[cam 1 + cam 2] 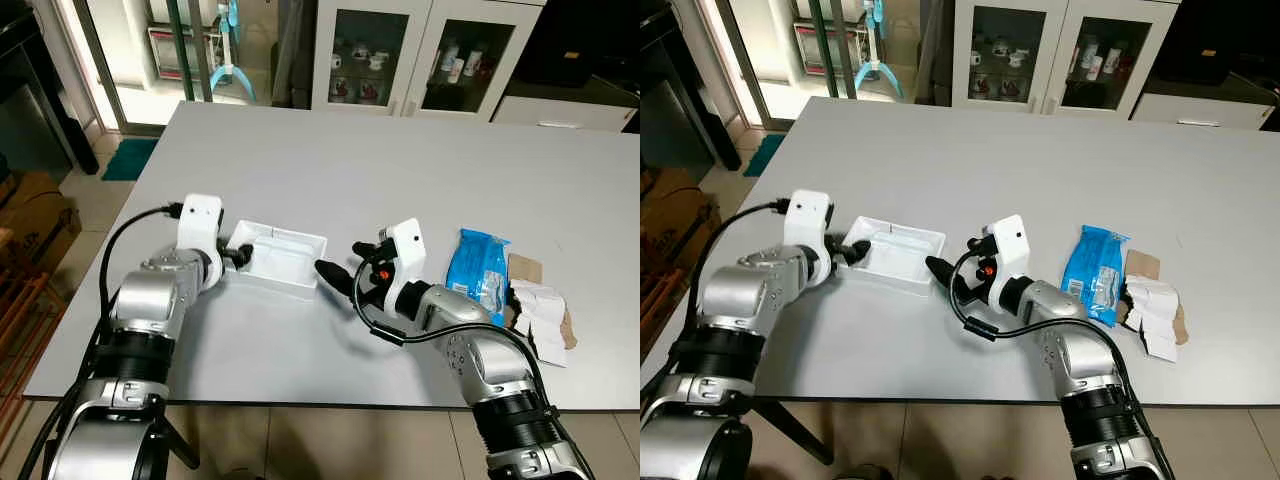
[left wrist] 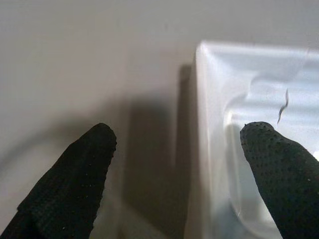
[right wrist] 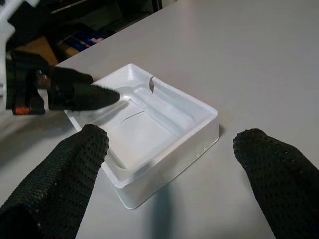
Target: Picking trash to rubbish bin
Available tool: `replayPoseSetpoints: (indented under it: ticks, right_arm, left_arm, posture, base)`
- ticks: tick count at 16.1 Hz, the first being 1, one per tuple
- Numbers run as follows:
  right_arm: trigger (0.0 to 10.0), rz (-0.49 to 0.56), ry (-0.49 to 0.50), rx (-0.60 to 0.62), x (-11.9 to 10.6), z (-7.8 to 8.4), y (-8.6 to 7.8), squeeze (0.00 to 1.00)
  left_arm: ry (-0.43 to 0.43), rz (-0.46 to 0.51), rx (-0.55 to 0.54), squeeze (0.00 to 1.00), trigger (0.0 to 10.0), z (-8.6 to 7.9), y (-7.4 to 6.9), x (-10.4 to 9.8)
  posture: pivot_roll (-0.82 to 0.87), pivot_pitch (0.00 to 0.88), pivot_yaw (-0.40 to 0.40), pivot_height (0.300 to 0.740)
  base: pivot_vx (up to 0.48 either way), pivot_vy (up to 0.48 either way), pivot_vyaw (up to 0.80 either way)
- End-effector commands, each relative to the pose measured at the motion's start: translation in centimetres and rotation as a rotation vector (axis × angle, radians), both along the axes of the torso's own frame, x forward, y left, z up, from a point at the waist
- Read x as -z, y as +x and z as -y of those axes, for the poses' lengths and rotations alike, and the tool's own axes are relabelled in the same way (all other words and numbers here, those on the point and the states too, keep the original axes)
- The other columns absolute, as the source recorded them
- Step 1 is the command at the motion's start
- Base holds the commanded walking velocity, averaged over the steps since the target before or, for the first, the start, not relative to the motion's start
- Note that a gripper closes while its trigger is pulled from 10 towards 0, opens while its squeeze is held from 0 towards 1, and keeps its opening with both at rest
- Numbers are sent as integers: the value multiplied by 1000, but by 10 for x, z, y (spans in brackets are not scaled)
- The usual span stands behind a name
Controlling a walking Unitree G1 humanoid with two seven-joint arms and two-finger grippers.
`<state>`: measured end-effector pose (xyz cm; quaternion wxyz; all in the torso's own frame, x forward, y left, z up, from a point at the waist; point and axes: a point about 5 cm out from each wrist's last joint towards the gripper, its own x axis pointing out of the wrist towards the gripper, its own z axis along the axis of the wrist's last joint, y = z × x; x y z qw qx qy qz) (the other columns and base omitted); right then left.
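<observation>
Two silver arms reach out over the near edge of the grey bench (image 1: 400,150). On the robot's left, the left pincer (image 1: 243,254) is at the short end of a white plastic tray (image 1: 285,258). Its two black fingers (image 2: 75,184) are spread apart, one inside the tray and one outside, with the tray's thin wall between them. From the left wrist view you cannot tell if the fingers press on the wall yet. The tray lies flat on the bench, near the front, between the two arms. It is shallow, with a small raised step inside it. The right pincer (image 1: 335,275) is just beside the other short end of the tray and points at it. Its fingers (image 3: 65,184) are spread wide too, and they hold nothing. In the right wrist view the tray sits between the two fingertips, a little way in front of them. Farther to the robot's right lies a blue packet (image 1: 478,268), flat on the bench. Just beside the packet are some white and brown bits of torn card (image 1: 540,310), close to the bench's edge. Behind the bench stands a white cupboard (image 1: 420,55) with glass doors, and small jars sit inside it.
</observation>
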<state>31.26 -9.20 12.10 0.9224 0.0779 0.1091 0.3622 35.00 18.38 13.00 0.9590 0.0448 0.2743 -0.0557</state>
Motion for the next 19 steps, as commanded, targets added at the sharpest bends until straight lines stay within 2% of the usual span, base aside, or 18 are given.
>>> replayPoseSetpoints:
  ticks: [1, 3, 4, 5, 6, 19]
  right_arm:
    - [10000, 19, 20, -20, -6, -2, -1, 0]
    - [10000, 20, 23, -22, -6, -2, -2, 0]
    - [10000, 21, 25, -23, -6, -2, -2, 0]
    - [10000, 21, 25, -23, -6, -2, -2, 0]
    - [10000, 21, 26, -24, -6, -2, -2, 0]
    - [10000, 6, 32, -35, -4, -6, -6, 0]
  left_arm:
    - [7, -27, 17, 0, 10000, 4, -3, 6]
    - [10, -38, 24, 0, 10000, 6, -4, 9]
    - [15, -42, 26, 0, 9176, 7, -4, 11]
    - [17, -44, 26, 0, 9176, 7, -4, 11]
    - [26, -42, 25, 0, 0, 7, -4, 12]
    - [50, -2, 2, 0, 0, 5, 0, 5]
  posture:
    - [24, 0, -48, 740]
    - [22, 0, -46, 740]
    - [22, 0, -45, 740]
    - [22, 0, -45, 740]
    - [22, 0, -45, 740]
    - [20, 29, -53, 740]
  base:
    - [0, 0, 0]
    - [0, 0, 0]
    - [0, 0, 0]
    - [0, 0, 0]
    - [0, 0, 0]
    - [0, 0, 0]
